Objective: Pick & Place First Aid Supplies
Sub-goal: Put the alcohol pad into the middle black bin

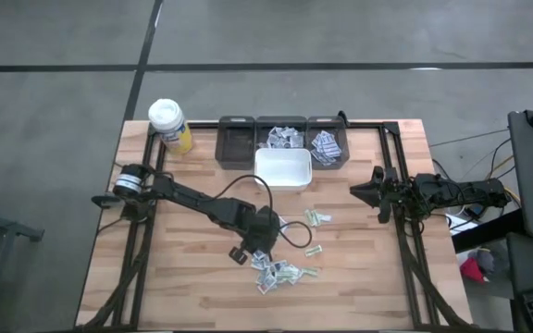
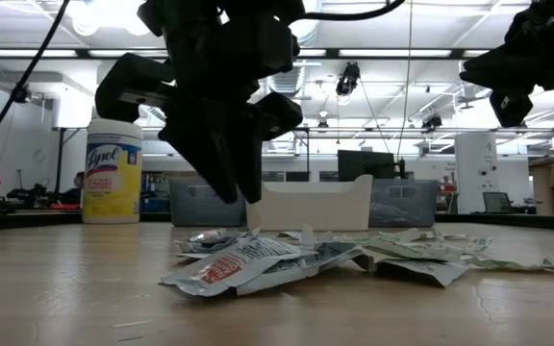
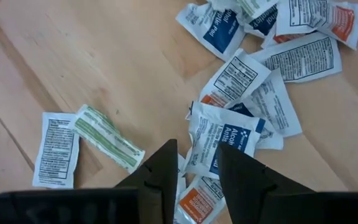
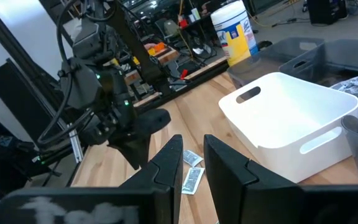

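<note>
High view: the left claw (image 1: 259, 252) hangs directly over the heap of first aid supplies (image 1: 278, 272), which lies on the table (image 1: 359, 277) well short of the white tray (image 1: 283, 167), on the near side of it. A few stray packets (image 1: 317, 218) sit between the heap and the tray, so the supplies have yet to be sorted. The left wrist picture shows why the arm is posed this way: its two fingers (image 3: 163, 171) point down at a blue-printed packet (image 3: 219, 140) at the heap's edge, standing a narrow gap apart with nothing between them, which looks to me like lining up for a pinch on one packet rather than a scoop of several. The packets overlap, so a neighbour could lift along with it.

The right claw (image 1: 374, 192) waits off to the tray's right, raised above the table, holding nothing; its fingers (image 4: 166, 163) are a small gap apart in its own wrist picture.

The white tray appears empty, judging from the right wrist view. Behind it, at the far edge, stand three dark bins: the left bin (image 1: 236, 143) looks empty, the middle bin (image 1: 282, 135) and the right bin (image 1: 328, 144) each already hold packets. A white-lidded wipes bottle (image 1: 170, 125) stands left of the bins, apart from them.
</note>
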Robot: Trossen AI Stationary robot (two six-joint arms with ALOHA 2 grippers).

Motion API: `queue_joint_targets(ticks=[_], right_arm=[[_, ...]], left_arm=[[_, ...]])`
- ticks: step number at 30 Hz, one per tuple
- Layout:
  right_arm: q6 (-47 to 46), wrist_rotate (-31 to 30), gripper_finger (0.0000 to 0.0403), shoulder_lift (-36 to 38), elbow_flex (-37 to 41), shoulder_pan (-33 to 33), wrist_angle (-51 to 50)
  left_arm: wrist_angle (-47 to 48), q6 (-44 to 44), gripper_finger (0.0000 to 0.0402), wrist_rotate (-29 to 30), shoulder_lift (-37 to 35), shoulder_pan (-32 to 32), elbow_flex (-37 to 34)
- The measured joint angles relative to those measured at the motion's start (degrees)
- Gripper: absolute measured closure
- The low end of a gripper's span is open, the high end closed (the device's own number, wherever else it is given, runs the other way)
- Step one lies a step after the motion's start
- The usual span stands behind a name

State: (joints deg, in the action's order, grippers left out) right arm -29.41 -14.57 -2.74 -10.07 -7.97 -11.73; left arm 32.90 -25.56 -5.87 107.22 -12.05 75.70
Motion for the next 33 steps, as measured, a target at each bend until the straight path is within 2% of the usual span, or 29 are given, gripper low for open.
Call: queue_joint_targets(ticks=[22,26,33], right_arm=[[0.0,0.0,0.0339,-0.02,0.0,0.0,0.0],[0.0,-0.02,0.0339,-0.02,0.0,0.0,0.0],[0.0,-0.01,0.0339,-0.02,0.0,0.0,0.0]], left_arm=[[-0.8,-0.59,0.0299,0.69,5.73,0.24,0.66],[-0.66,-0.48,0.032,0.63,5.73,0.22,0.66],[-0.28,-0.28,0.0383,0.87,5.81,0.24,1.15]])
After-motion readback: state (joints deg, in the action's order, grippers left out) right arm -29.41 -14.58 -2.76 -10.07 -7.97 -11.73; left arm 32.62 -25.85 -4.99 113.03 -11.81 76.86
